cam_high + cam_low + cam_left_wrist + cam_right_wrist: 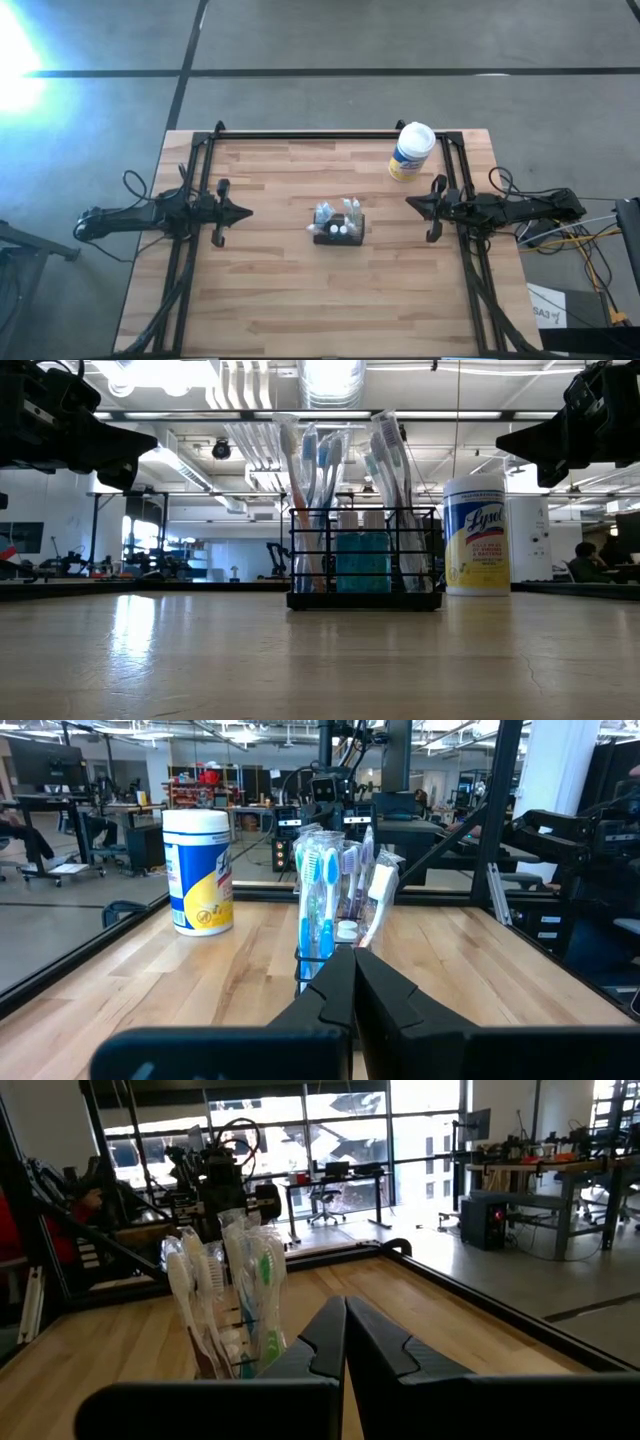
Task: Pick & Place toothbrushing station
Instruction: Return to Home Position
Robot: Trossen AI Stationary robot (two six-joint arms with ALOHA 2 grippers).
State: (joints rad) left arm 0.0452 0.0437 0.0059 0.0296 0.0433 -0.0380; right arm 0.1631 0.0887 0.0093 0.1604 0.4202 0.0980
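The toothbrushing station (339, 231) is a small black wire holder standing upright on its base near the middle of the wooden table, with several toothbrushes sticking up out of it (365, 560) (335, 910) (235, 1310). My left gripper (246, 211) hangs shut over the table's left side, pointing level toward the station and well short of it. My right gripper (409, 203) hangs shut over the right side, also pointing level toward the station. In each wrist view, the arm's own fingers meet in front of the station (354, 982) (346, 1330). Neither gripper touches anything.
A white cylindrical wipes canister with a yellow label (411, 151) stands at the table's far right, behind the station (476, 535) (198, 872). A black metal frame (330, 135) runs along the table's far, left and right edges. Bare wood lies in front of the station.
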